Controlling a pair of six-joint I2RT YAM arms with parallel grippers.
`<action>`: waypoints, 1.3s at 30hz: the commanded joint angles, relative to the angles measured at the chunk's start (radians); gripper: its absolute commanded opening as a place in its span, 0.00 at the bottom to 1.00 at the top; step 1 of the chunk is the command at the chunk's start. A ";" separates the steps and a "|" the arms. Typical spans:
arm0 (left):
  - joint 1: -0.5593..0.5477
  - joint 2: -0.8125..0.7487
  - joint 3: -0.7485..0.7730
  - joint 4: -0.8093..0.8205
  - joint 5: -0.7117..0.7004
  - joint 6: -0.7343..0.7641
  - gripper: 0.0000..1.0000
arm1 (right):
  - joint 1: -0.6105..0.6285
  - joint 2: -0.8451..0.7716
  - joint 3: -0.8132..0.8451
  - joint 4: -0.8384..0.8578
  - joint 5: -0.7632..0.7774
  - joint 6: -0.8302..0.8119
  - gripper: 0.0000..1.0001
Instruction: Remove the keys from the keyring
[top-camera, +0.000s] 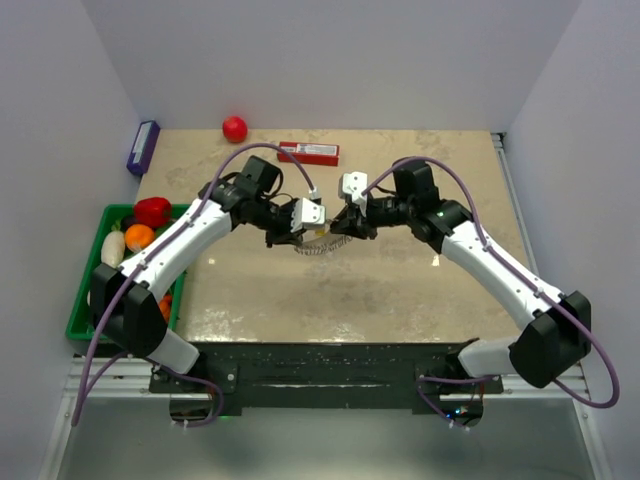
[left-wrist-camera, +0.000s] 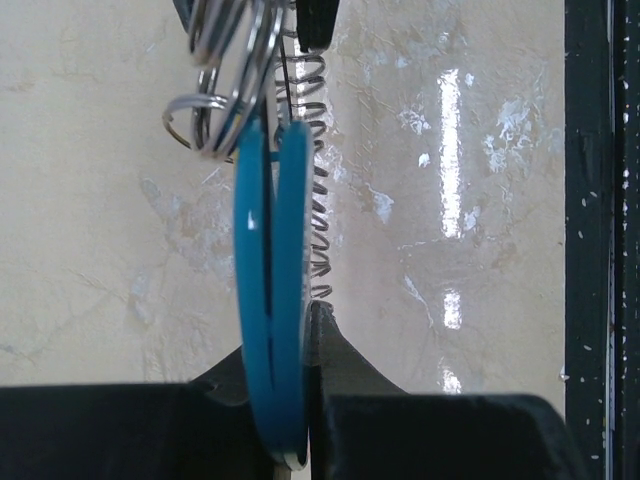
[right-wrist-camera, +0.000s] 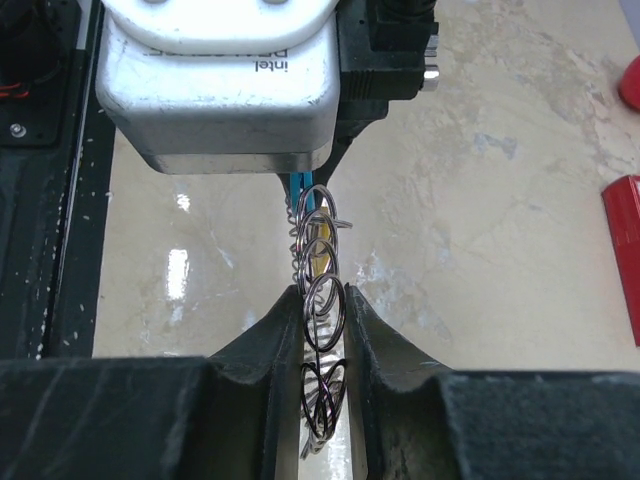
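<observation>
Beige marbled bench (top-camera: 400, 290) stretched between white walls, with a red ball (top-camera: 234, 128) and a red box (top-camera: 308, 152) at its far edge. Over the bench's middle, the keyring (top-camera: 318, 243) was strung between the two arms. The left jaws were clenched on its light-blue segment (left-wrist-camera: 270, 250). The right jaws had the silver rings (right-wrist-camera: 322, 215) between them, drawn in close on both sides; whether they pressed the rings could not be told. A tiny brass-yellow key (right-wrist-camera: 318, 262) showed among the rings, partly hidden.
</observation>
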 joint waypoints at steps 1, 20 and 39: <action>-0.007 -0.043 0.002 0.019 0.000 -0.001 0.00 | 0.010 -0.016 0.036 -0.059 -0.013 -0.072 0.00; 0.001 -0.133 -0.054 0.221 -0.020 -0.146 0.60 | 0.013 -0.194 -0.099 0.086 0.188 -0.198 0.00; 0.038 -0.121 0.125 0.284 0.216 -0.257 0.45 | 0.014 -0.178 -0.088 0.068 0.175 -0.134 0.00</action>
